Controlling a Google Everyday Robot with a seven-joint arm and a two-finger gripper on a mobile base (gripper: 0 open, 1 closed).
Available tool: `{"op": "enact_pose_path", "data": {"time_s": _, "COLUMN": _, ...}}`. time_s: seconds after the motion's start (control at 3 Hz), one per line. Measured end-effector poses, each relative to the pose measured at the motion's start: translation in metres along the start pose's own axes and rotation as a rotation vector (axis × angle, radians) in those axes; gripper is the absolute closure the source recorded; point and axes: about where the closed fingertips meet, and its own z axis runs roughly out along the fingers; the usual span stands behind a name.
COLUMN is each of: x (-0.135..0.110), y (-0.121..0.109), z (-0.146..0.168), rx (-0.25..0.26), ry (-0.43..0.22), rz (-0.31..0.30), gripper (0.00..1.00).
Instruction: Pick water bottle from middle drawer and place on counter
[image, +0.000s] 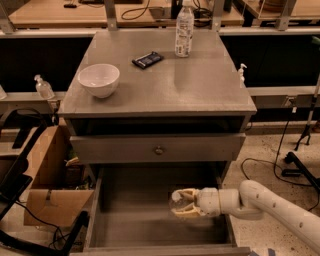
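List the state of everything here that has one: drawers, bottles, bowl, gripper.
gripper: inside the middle drawer, shut on the water bottle.
water bottle: gripped, inside the drawer.
middle drawer: pulled open.
knob drawer: shut.
labelled bottle: upright, capped, on the counter.
white bowl: upright, on the counter.
cardboard box: flaps open.
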Motion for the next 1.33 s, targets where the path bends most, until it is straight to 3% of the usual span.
{"op": "enact_pose_path", "data": {"time_s": 0.33, "x": -0.088, "y": -0.004, "z": -0.071, "rx": 0.013, "ry": -0.117, "rz": 0.074, "gripper": 1.0}}
{"op": "enact_pose_path", "data": {"time_s": 0.67, "x": -0.164, "y": -0.013, "z": -0.129, "rx": 0.05, "ry": -0.154, "rz": 0.101, "gripper": 1.0}}
{"op": "enact_pose_path", "data": {"time_s": 1.0, "x": -0.245, "y": -0.034, "z": -0.177, "rx": 0.136, "ry": -0.165, "rz": 0.101, "gripper": 1.0}}
{"op": "enact_pose_path", "data": {"time_s": 1.33, "x": -0.315, "y": -0.06, "z": -0.201, "rx": 0.234, "ry": -0.145, "rz": 0.096, "gripper": 1.0}}
